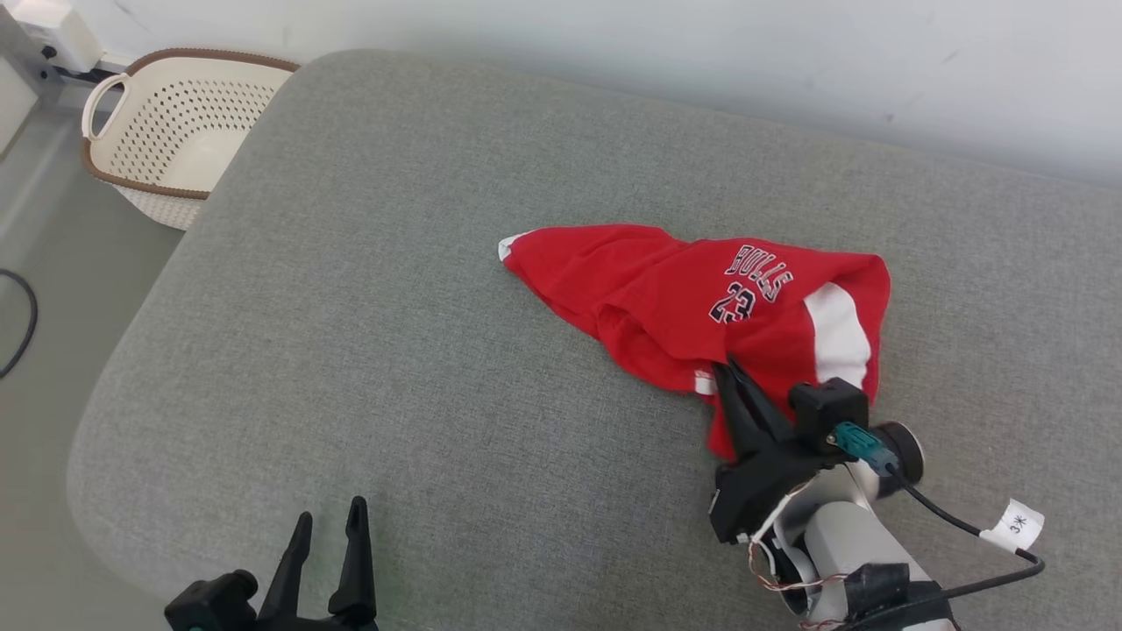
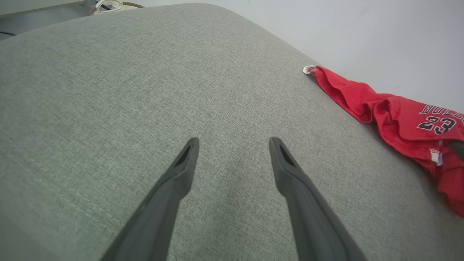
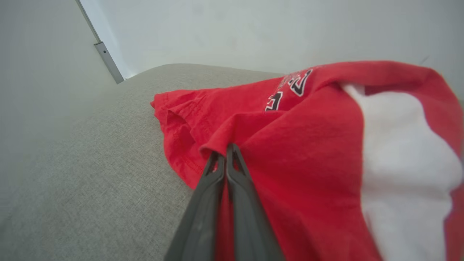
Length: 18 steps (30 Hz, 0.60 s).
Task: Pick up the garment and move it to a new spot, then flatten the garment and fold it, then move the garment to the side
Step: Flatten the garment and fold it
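The garment (image 1: 692,302) is a red jersey with white trim and dark "BULLS 23" lettering, lying bunched on the right half of the grey cushion (image 1: 394,350). My right gripper (image 1: 727,368) is shut on a fold at the garment's near edge, and the right wrist view shows its two fingers pressed together with red cloth pinched at the tips (image 3: 226,150). My left gripper (image 1: 329,521) hovers open over bare cushion at the lower left, far from the cloth. In the left wrist view the spread left gripper (image 2: 233,143) has the garment (image 2: 398,116) off at its right.
A white perforated laundry basket (image 1: 180,131) with a brown rim stands on the floor past the cushion's far left corner. A pale wall runs behind the cushion. A black cable (image 1: 22,324) lies on the floor at the left.
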Motion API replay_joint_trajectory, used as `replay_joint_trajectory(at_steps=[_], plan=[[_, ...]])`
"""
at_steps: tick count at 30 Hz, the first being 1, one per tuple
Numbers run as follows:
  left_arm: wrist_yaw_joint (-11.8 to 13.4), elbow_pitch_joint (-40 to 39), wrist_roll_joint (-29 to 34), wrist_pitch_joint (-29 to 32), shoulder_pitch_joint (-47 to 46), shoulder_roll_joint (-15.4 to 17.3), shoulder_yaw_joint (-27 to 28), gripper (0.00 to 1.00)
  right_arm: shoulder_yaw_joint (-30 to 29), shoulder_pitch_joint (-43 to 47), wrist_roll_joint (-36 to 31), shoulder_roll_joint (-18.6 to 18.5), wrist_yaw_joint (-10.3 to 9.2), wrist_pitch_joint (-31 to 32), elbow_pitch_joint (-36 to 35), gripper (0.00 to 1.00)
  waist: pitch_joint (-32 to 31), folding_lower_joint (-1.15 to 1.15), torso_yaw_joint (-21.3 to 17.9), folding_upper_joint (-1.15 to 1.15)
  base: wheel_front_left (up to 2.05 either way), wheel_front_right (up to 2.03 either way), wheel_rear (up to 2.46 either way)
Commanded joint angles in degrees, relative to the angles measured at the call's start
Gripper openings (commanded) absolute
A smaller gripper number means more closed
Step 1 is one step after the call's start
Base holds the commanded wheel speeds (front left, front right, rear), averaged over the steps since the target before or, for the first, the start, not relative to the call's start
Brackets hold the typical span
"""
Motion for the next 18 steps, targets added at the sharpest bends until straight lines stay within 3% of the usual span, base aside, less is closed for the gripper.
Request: replay_joint_trajectory(at_steps=[1, 10, 12, 14, 18], plan=[[0.2, 0.0, -0.4, -0.2, 0.9, 0.0, -0.3, 1.00, 1.0, -0.2, 0.7, 0.3, 0.00, 0.0, -1.1, 0.00, 0.1, 0.00, 0.2, -0.01, 0.00, 0.00, 0.00], [-0.3, 0.9, -2.5, -0.2, 1.8, 0.0, -2.9, 1.00, 9.7, -5.7, 7.2, 0.4, 0.00, 0.0, -6.9, 0.03, -1.4, 0.00, 2.5, -0.01, 0.00, 0.00, 0.00], [-0.3, 1.1, -3.2, -0.2, 2.1, 0.1, -3.0, 1.00, 10.4, -7.3, 9.2, 0.4, 0.00, 0.0, -7.8, 0.05, -1.9, 0.00, 3.3, -0.01, 0.00, 0.00, 0.00], [-0.3, 1.1, -3.3, -0.2, 2.5, 0.0, -3.0, 1.00, 10.0, -8.0, 11.0, 0.4, 0.00, -0.1, -9.9, 0.00, -2.3, 0.00, 3.9, -0.01, 0.00, 0.00, 0.00], [-0.5, 1.0, -2.9, -0.2, 3.2, 0.0, -2.5, 1.00, 7.4, -7.6, 13.3, 0.4, 0.00, -0.1, -15.6, 0.00, -2.6, 0.00, 4.4, -0.01, 0.00, 0.00, 0.00]])
